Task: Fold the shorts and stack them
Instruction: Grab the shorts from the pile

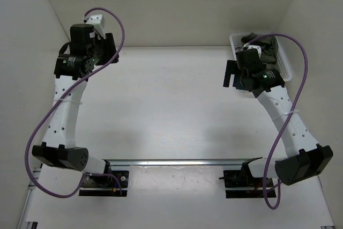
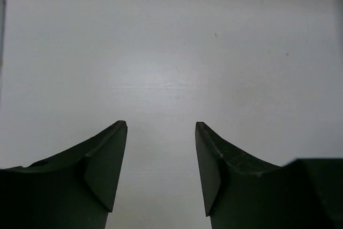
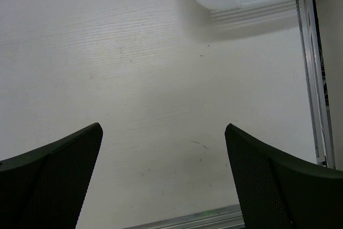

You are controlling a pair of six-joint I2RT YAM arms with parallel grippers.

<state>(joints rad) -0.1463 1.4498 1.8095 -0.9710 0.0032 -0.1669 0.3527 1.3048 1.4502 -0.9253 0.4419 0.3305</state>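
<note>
The left arm point(image 1: 64, 113) and the right arm point(image 1: 285, 115) are showing white shells with little holes and black joints. A purple cable point(image 1: 122, 31) is looping along each. Tiny green lights point(image 1: 263, 76) are glowing. Their fingers point(image 2: 104, 167) are looking dark.

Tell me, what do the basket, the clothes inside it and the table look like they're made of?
Basket: probably white plastic, with a glossy moulded rim and perforated grid walls.
Shorts inside it: soft dark olive cloth, matte, crumpled into folds.
Table: smooth white board, likely laminate or painted wood; faint grain lines show close up.
</note>
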